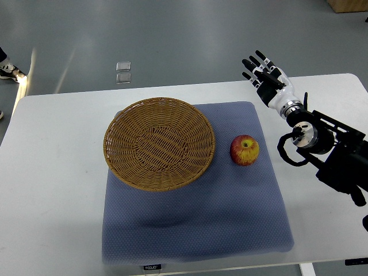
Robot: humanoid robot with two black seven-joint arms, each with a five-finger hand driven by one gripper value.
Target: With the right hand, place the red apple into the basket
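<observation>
The round brown wicker basket point(159, 142) is placed on the left half of the blue padded mat point(195, 224) on the white table point(52, 172). The red-yellow apple point(245, 150) is seen near the mat's right edge, just beside the basket. The right hand point(265, 77) is held above the table's far edge, fingers spread apart, nothing grasped.

Lighting was even and fairly bright, from overhead. Soft shadows lay beneath the basket point(158, 142) and just beside the apple point(245, 150), both left of the right hand point(263, 76). A bright streak of glare crossed the floor point(172, 34) far left of the hand. Focus was sharp throughout; slight softness showed at the edges.
</observation>
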